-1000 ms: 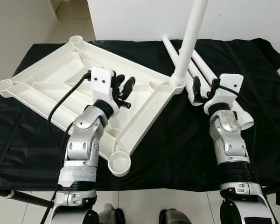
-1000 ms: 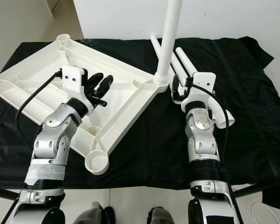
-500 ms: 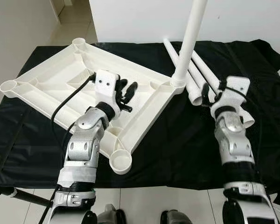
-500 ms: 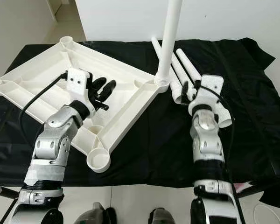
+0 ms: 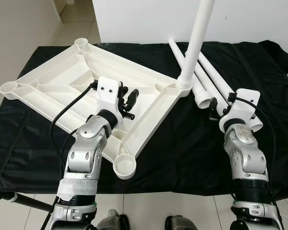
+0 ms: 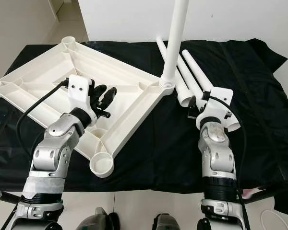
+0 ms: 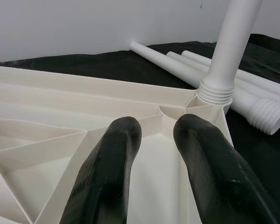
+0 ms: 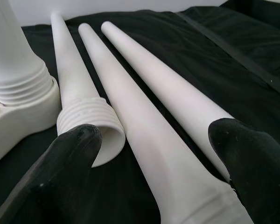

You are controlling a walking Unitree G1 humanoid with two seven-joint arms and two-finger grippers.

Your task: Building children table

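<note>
Risking most here, you will find, is the upright leg (image 5: pixel 197 43) seated in the tabletop's (image 5: pixel 62 86) corner socket nearest the loose legs; a sideways knock from either arm could tilt or unseat it.

- Tabletop: white, upside down, ribs up, on the black-draped worktop (image 5: pixel 182 153), toward its left edge.
- Loose legs (image 5: pixel 209 79): three, side by side near the right far corner; a careless grasp could roll them apart.
- Left gripper (image 5: pixel 128 98): fingers (image 7: pixel 112 163) slightly parted, empty, over the tabletop's underside.
- Right gripper (image 6: pixel 196 106): fingers (image 8: pixel 70 154) spread wide, empty, straddling the threaded ends of the loose legs without visible contact.
</note>
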